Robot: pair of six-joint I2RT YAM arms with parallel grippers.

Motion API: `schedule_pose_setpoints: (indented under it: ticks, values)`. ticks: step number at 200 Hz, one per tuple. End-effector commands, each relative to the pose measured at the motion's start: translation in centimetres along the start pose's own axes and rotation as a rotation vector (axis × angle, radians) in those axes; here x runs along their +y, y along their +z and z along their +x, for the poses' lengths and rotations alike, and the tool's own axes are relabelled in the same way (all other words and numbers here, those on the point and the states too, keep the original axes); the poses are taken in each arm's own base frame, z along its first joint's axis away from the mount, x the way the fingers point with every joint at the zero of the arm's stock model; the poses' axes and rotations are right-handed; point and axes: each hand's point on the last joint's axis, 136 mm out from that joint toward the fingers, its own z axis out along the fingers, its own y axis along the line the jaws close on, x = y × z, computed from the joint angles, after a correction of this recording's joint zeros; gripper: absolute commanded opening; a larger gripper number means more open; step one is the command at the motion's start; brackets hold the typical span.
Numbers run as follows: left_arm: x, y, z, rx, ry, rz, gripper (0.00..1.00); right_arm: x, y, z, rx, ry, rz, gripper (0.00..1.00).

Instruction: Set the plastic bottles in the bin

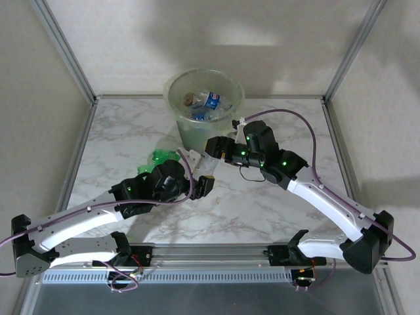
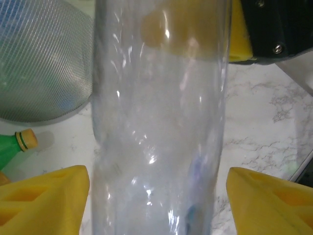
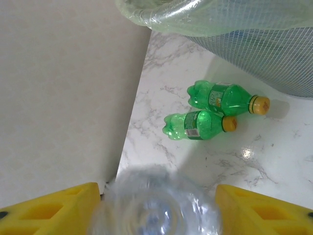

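A clear plastic bottle [image 2: 156,122] lies between my two grippers just in front of the bin [image 1: 172,98]. My left gripper [image 2: 156,200] is open, with a gap between each yellow pad and the bottle's sides. From the opposite side, my right gripper [image 3: 156,208] is shut on the bottle's end [image 3: 156,196], its yellow pads touching the blurred outline. One right fingertip [image 2: 238,34] shows behind the bottle in the left wrist view. Two green bottles with yellow caps [image 3: 198,125] [image 3: 222,95] lie on the table beside the bin. Several bottles sit inside the bin.
The pale-green bin [image 3: 254,54] stands at the back middle of the marble table, close behind both grippers. The enclosure's left wall [image 3: 63,98] runs beside the green bottles [image 1: 161,157]. The arms cross the table's near half.
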Motion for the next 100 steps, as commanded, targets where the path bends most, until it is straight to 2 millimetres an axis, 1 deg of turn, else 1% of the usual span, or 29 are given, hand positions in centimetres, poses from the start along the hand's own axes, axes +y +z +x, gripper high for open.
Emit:
schedule_pose_setpoints:
  ticks: [1,3,5,9,36,47,55,63,77,100]
  values:
    - [-0.1,-0.4,-2.0,-0.086,-0.051,-0.009,0.88,1.5,-1.6,-1.3,-0.066,-0.033,-0.029,0.61]
    - [0.0,-0.5,-2.1,-0.091,-0.058,-0.01,0.91,1.5,-1.6,-1.4,-0.07,-0.034,-0.029,0.61]
    - [0.0,-0.5,-2.2,-0.096,-0.063,-0.011,0.97,1.6,-1.7,-1.4,-0.073,-0.034,-0.03,0.61]
    - [0.0,-0.7,-2.5,-0.106,-0.076,-0.011,0.99,1.6,-1.9,-1.6,-0.081,-0.034,-0.029,0.6]
    - [1.0,-2.2,-4.8,-0.189,-0.217,0.014,1.0,1.9,-3.6,-2.8,-0.162,-0.029,-0.047,0.58]
    - [1.9,-2.9,-5.5,-0.215,-0.275,0.023,0.99,1.7,-4.0,-3.2,-0.184,-0.026,-0.044,0.58]
    - [3.0,-3.2,-5.8,-0.23,-0.317,0.015,1.0,1.2,-4.2,-3.3,-0.192,-0.028,-0.02,0.6]
    - [4.1,-3.3,-5.8,-0.234,-0.356,0.001,0.99,0.1,-4.0,-3.3,-0.2,-0.035,0.033,0.65]
    - [5.9,-3.4,-5.4,-0.226,-0.41,-0.025,0.96,-3.3,-3.3,-2.3,-0.176,-0.026,0.164,0.73]
    - [7.9,-3.6,-4.5,-0.228,-0.472,-0.067,0.94,-8.3,-2.1,0.7,-0.1,-0.011,0.314,0.8]
